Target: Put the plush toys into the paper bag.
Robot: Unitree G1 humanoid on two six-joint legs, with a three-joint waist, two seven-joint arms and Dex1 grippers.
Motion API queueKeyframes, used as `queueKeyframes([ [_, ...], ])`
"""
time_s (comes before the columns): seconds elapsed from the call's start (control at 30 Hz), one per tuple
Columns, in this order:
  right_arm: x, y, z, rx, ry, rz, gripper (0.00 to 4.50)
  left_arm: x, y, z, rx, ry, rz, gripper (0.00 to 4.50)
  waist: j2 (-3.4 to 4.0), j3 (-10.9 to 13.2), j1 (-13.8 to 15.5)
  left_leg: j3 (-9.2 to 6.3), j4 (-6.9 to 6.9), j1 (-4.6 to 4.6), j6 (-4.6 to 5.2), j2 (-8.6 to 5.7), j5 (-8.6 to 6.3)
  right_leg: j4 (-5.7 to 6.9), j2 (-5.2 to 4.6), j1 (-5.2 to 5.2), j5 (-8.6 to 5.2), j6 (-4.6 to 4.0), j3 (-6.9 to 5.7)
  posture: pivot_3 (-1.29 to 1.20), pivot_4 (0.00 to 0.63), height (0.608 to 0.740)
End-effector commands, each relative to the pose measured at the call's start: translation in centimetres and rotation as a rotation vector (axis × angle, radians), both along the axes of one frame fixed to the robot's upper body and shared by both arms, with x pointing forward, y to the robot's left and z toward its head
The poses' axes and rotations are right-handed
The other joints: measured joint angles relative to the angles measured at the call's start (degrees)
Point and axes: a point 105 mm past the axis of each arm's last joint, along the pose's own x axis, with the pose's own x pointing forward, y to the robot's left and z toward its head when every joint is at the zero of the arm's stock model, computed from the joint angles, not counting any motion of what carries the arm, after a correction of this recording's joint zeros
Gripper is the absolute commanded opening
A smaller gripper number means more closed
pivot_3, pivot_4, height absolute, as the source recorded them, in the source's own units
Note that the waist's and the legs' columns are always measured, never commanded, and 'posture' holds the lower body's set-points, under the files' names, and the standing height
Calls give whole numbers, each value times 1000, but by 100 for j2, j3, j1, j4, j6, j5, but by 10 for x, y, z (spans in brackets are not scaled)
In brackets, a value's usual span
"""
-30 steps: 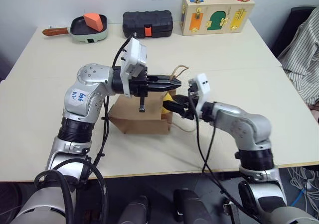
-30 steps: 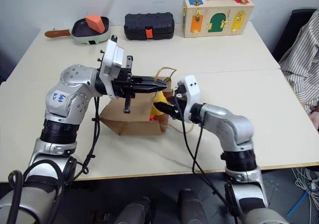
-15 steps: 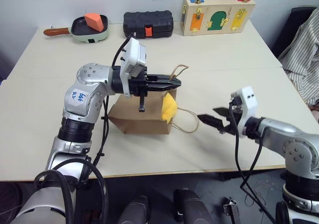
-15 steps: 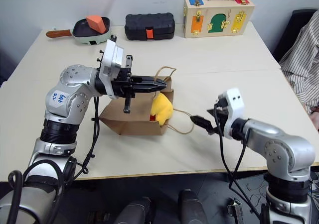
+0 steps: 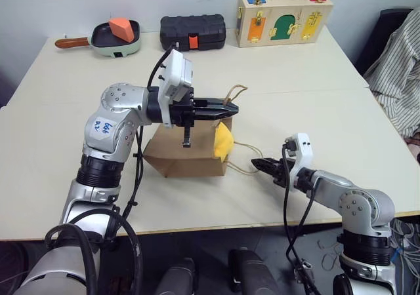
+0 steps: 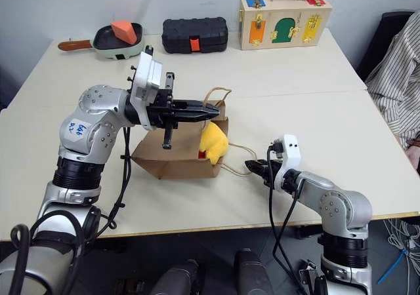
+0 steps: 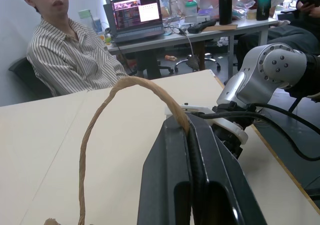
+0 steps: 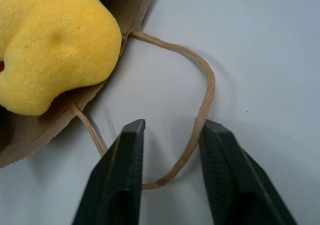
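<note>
Left gripper (image 5: pixel 231 108) clamped on bag (image 5: pixel 187 157) handle (image 7: pixel 125 115), right gripper (image 8: pixel 170 150) apart astride lower handle (image 8: pixel 202 100), yellow toy (image 6: pixel 213 144) in mouth.

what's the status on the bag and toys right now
Left gripper shut on upper twine handle. Right gripper open, straddling lower handle on table. Yellow plush toy at paper bag mouth. Nothing blocking.
</note>
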Motion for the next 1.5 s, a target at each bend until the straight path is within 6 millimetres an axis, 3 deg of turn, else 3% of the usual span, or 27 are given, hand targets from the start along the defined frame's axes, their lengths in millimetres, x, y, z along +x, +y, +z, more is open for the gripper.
queueKeyframes([
  [0.03,-4,-3,20,12,-81,19,143,-3,5,12,-22,-56,14,0,0,0,0,0,0,0,0,0,0,0,0,0,0,0,0,0,150,740],
  [0.2,-14,-5,63,86,-205,91,64,2,9,14,-37,-62,47,0,0,0,6,0,1,-2,0,-1,0,-1,0,1,0,0,1,0,150,740],
  [0.33,-30,-11,124,139,-359,213,64,11,18,35,-142,-39,108,0,2,1,10,0,0,-2,0,-1,0,-4,-1,0,0,0,0,0,150,740],
  [0.5,-46,-22,183,180,-492,290,64,24,30,61,-255,-50,192,0,1,1,21,-4,-1,-5,1,1,0,-13,-1,3,0,0,-5,0,150,740],
  [0.63,-55,-20,215,196,-553,332,64,29,32,64,-260,-64,214,0,1,1,24,-3,-2,-6,1,1,0,-14,-3,5,0,0,-6,0,150,740],
  [0.73,-59,-10,212,138,-543,360,64,33,31,57,-262,-54,231,0,1,1,31,-4,-2,-8,1,4,0,-18,-3,3,0,0,-9,0,150,740],
  [0.9,-48,-3,205,95,-557,309,64,49,31,37,-265,-21,313,0,1,1,50,-1,1,-11,1,3,0,-15,-3,4,0,0,-6,0,150,740],
  [1.0,-42,1,183,-6,-529,292,64,49,27,29,-260,0,300,0,1,1,61,-2,-1,-11,1,4,0,-17,-3,3,0,0,-8,0,150,740],
  [1.13,-39,2,182,-7,-573,274,64,47,30,25,-253,27,301,0,0,1,107,-1,2,-16,1,2,0,-17,-3,0,0,0,-7,0,150,740],
  [1.27,-48,10,182,6,-627,322,937,42,39,24,-252,48,307,903,0,1,146,-3,2,-15,1,2,0,-18,-3,0,0,0,-8,0,150,740],
  [1.5,-76,7,197,23,-731,453,3326,8,63,36,-261,58,304,3079,1,2,149,-6,-1,-15,2,3,-1,-24,-3,0,0,0,-10,0,150,740],
])
